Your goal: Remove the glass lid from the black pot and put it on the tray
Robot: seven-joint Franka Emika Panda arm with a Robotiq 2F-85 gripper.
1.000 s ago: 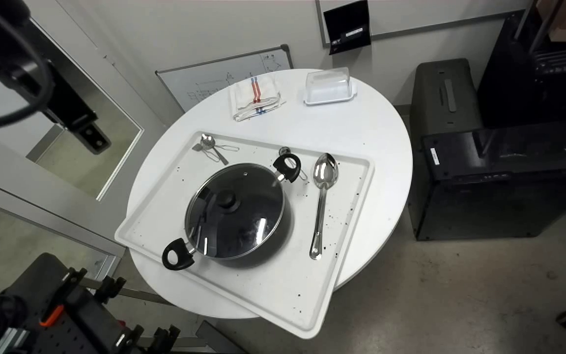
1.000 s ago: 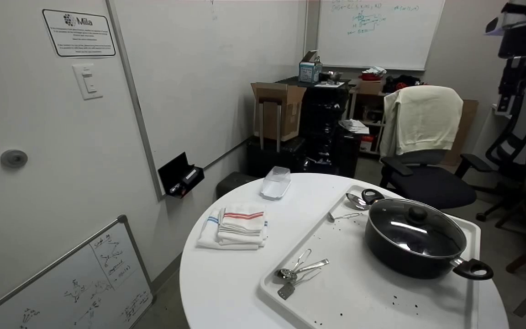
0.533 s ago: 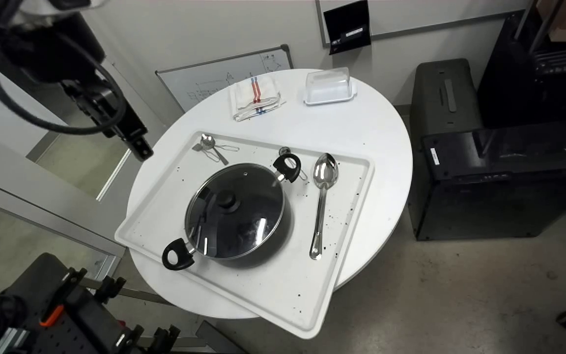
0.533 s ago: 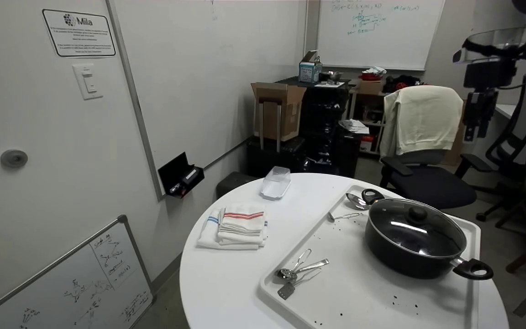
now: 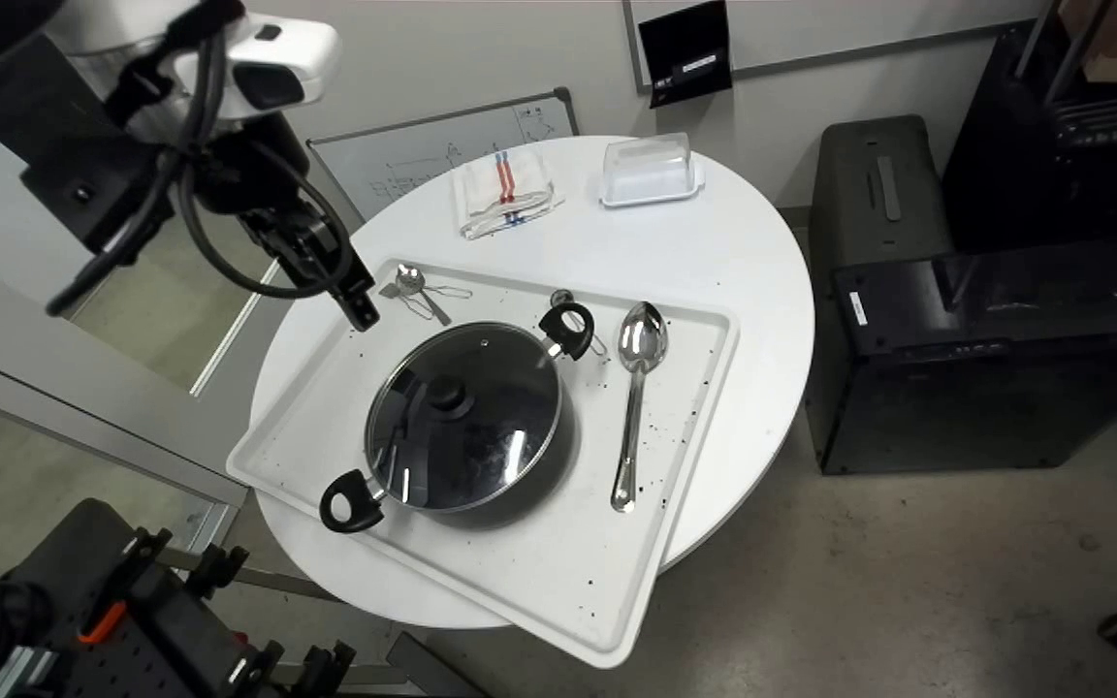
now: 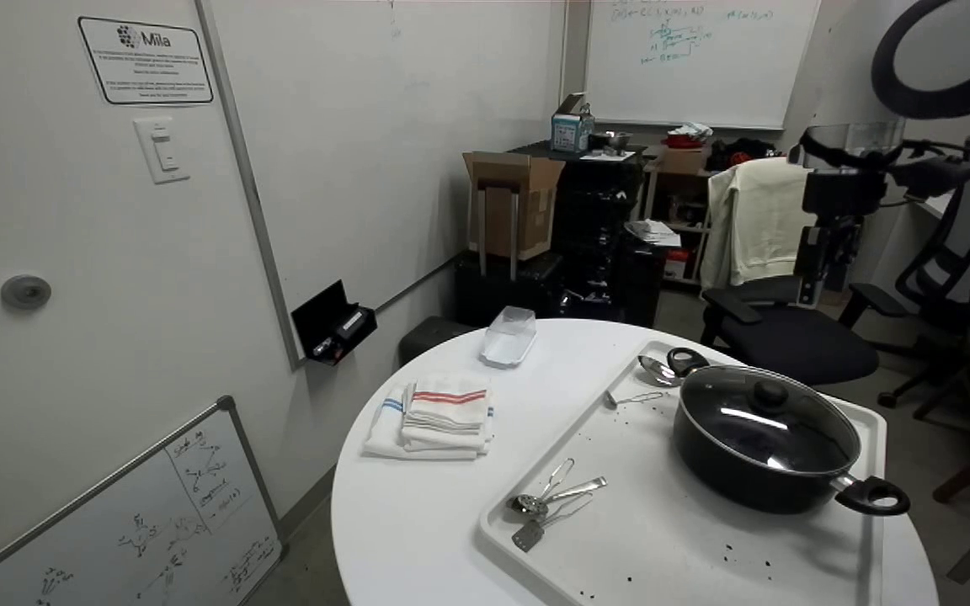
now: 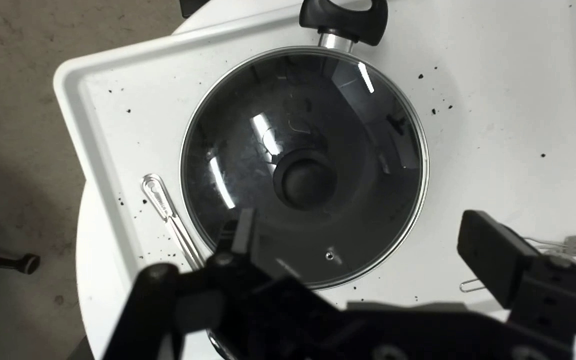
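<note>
The black gripper (image 7: 360, 232) hangs in mid-air, its 2 fingers spread wide. The round, metal-rimmed, clear-glass lid (image 5: 464, 419) sits on the wide, round black pot (image 6: 708, 461), which stands on the large white rectangular tray (image 5: 539, 582) beside a long silver metal spoon (image 5: 632, 412).

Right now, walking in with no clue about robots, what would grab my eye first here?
Most likely the big black pot, sitting on the white tray with its glass lid on top. Next, perhaps, the dark fingers, spread open and holding nothing, hanging in the air apart from the lid. Then probably the long shiny spoon, lying on the tray beside the pot.
</note>
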